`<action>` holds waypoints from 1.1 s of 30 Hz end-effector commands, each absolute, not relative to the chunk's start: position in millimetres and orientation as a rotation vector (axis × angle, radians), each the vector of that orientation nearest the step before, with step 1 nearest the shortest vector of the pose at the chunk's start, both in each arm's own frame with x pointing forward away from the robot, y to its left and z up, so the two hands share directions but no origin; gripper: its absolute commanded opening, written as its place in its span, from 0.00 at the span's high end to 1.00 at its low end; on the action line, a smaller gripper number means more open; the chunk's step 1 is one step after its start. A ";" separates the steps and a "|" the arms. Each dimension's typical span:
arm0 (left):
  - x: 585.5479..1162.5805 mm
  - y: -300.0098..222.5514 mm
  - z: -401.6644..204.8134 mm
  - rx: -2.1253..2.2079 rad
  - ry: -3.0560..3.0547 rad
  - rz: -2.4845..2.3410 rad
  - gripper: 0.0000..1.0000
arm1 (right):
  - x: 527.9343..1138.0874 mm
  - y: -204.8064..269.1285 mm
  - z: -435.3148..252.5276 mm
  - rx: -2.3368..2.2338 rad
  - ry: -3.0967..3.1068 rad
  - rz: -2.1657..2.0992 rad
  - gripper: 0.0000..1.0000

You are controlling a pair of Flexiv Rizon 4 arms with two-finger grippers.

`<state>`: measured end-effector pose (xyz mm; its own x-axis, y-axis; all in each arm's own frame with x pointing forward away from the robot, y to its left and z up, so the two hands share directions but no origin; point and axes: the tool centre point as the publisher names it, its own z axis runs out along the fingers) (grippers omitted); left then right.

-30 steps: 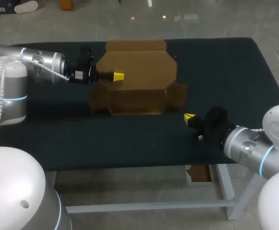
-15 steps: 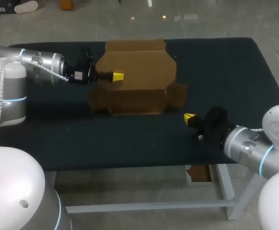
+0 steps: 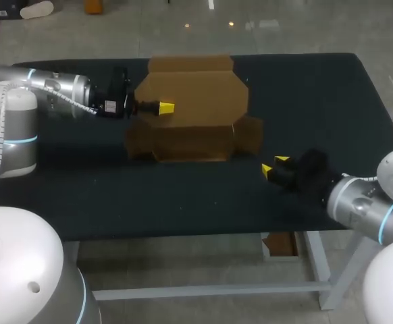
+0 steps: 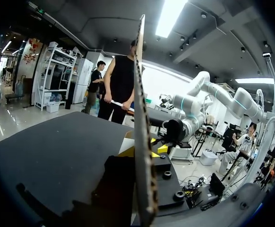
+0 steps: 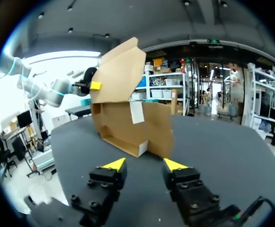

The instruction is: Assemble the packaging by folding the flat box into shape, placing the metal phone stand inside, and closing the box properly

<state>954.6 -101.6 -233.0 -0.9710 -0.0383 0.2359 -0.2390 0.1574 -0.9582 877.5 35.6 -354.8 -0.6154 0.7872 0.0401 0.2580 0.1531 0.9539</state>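
Left end effector [image 3: 165, 108]: closed on the raised upper flap of the cardboard box [image 3: 193, 115]. The flap stands edge-on between my fingers in the wrist view, and the far-side contact is probably there but poorly shown. Right end effector [image 3: 274, 164]: fingers parted, holding nothing, low over the dark surface [image 3: 183, 196], near the box's front right flap and apart from it. Box: partly folded, mid-surface, side flaps spread.

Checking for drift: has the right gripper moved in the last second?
Yes. The right gripper has opened so that its tips stand apart, and its arm has drawn slightly rightward, away from the cardboard box.
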 end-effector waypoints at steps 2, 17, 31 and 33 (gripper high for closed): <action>954.5 -100.4 -235.8 0.273 -2.265 1.925 1.00 | 880.2 18.0 -349.6 0.947 1.979 1.472 0.43; 954.5 -100.4 -235.8 0.273 -2.265 1.925 1.00 | 916.6 10.6 -362.5 0.764 2.088 1.514 0.46; 954.5 -100.4 -235.8 0.273 -2.265 1.925 1.00 | 954.1 42.5 -366.4 0.623 2.177 1.512 0.46; 954.5 -100.4 -235.8 0.273 -2.265 1.925 1.00 | 959.9 46.2 -366.4 0.611 2.176 1.522 0.47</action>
